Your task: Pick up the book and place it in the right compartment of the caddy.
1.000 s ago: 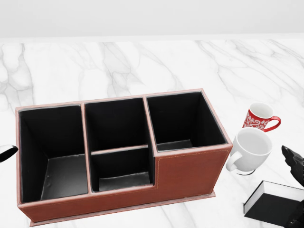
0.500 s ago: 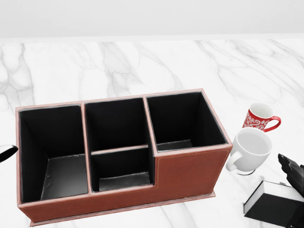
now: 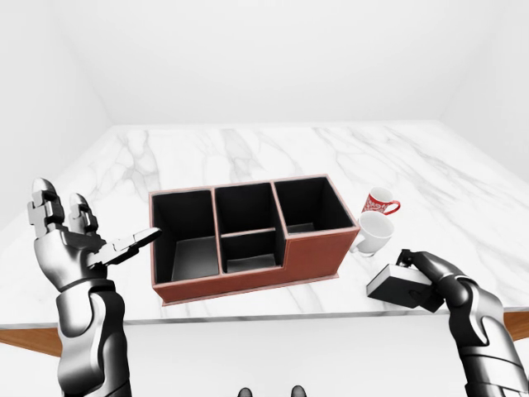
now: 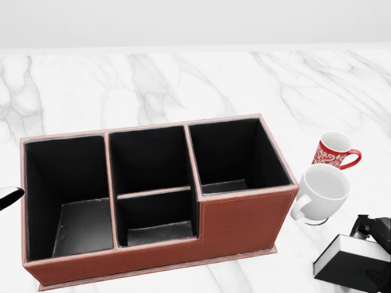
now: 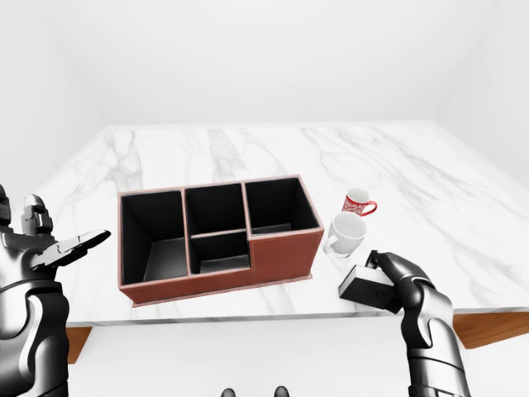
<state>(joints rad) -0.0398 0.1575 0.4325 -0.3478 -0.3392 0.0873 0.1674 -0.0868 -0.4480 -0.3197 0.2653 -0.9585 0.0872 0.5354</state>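
Right hand [image 3: 430, 273] | lowered onto book [image 4: 354, 264] since a second ago | fingers seemingly clamped on it | book on desk [image 3: 248, 149], right of caddy [image 4: 244, 221] | lift pending | left hand [image 3: 70, 240] fingers apart

A black book [image 4: 353, 262] with white page edges is standing on its edge at four o'clock from the brown, black-lined caddy [image 4: 244, 223], whose right compartment [image 4: 235, 157] is sitting empty.

The right hand [image 4: 374, 231] has dropped lower onto the top of the book [image 4: 351, 264].
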